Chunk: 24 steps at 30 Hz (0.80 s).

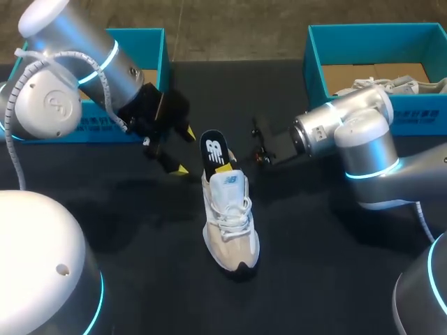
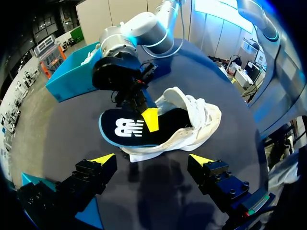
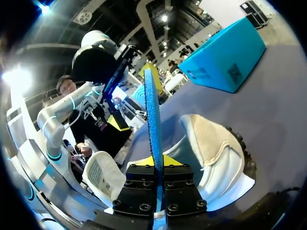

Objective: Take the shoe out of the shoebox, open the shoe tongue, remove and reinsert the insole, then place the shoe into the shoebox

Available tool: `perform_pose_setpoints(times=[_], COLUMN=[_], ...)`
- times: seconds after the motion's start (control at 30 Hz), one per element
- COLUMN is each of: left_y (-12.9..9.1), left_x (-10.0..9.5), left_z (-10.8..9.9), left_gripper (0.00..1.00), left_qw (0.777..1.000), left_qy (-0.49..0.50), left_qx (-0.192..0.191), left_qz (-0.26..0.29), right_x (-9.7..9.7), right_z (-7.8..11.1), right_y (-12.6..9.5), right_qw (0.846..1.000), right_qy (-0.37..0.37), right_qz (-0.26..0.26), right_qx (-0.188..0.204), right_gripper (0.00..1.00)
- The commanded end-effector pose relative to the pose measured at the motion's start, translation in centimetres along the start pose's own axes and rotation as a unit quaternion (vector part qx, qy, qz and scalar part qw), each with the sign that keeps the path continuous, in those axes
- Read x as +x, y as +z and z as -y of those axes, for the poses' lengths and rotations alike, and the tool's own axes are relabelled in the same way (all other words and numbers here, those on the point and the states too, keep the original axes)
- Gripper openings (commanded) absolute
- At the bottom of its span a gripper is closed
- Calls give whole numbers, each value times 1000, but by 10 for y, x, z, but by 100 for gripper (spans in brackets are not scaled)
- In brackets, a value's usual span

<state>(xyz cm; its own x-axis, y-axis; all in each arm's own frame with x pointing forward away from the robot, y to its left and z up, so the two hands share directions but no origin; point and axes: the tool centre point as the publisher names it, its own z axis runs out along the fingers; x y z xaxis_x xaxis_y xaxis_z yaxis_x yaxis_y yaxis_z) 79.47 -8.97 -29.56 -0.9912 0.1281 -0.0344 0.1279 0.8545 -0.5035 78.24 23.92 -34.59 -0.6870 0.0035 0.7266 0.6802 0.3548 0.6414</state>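
In the head view you see the shoe (image 1: 232, 227) standing on the dark table (image 1: 314, 279) near the middle, its toe toward you, well apart from both boxes. The black insole (image 1: 214, 149) sticks partly out of the shoe's opening on the far side. The right hand (image 1: 225, 167) comes in from the right and is clenched on this insole, one yellow tip lying on its face. The left hand (image 1: 184, 151) is just beside the insole on the left, released, with nothing between its fingers. The left shoebox (image 1: 136, 38) is at the far left behind the left arm, and the right shoebox (image 1: 363, 33) at the far right has a second shoe (image 1: 387, 87) inside. In the left wrist view, the left hand (image 2: 152, 160) has its two yellow tips spread wide and empty, and the shoe (image 2: 201, 117) lies ahead of it; the insole (image 2: 124, 129) projects from the heel opening, with the right hand (image 2: 149, 120) gripping it from behind. In the right wrist view, the right hand (image 3: 157, 165) holds the thin blue edge of the insole (image 3: 153, 110) tight between its fingers, and the shoe (image 3: 213, 143) is just under and beside it.
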Motion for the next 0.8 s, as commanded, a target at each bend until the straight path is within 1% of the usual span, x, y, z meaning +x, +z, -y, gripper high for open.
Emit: perform_pose_setpoints(times=[0.03,0.23,0.27,0.3,0.33,0.43,0.53,0.63,0.67,0.73,0.77,0.8], left_y=[-2,-3,-3,-3,-3,-2,0,1,1,2,2,3], left_x=[0,-1,-1,-1,-1,-1,0,2,2,3,3,3], left_z=[3,3,3,3,3,3,3,2,2,1,0,0], left_gripper=[100,100,100,100,100,100,100,100,100,100,100,100], left_qw=[1000,1000,1000,1000,1000,1000,1000,1000,1000,1000,1000,1000], left_qy=[0,-1,-2,-2,-2,-1,0,0,0,-2,-3,-3], left_qx=[-2,4,6,7,7,9,8,3,3,2,1,1], left_qz=[1,4,3,3,3,2,-2,-4,-5,-7,-7,-8], right_x=[4,7,8,9,10,12,11,9,8,6,6,5], right_z=[5,4,2,0,-2,-7,-11,-14,-15,-16,-16,-16], right_y=[3,4,3,3,2,-1,-2,-1,-1,0,0,0], right_qw=[1000,1000,1000,1000,1000,1000,1000,1000,1000,1000,1000,1000], right_qy=[6,12,12,9,8,4,0,-3,-4,0,1,4], right_qz=[2,1,2,3,5,8,9,7,6,3,1,-2], right_qx=[2,8,10,11,11,13,14,16,18,23,24,24], right_gripper=[0,0,11,28,36,40,38,33,29,14,0,0])
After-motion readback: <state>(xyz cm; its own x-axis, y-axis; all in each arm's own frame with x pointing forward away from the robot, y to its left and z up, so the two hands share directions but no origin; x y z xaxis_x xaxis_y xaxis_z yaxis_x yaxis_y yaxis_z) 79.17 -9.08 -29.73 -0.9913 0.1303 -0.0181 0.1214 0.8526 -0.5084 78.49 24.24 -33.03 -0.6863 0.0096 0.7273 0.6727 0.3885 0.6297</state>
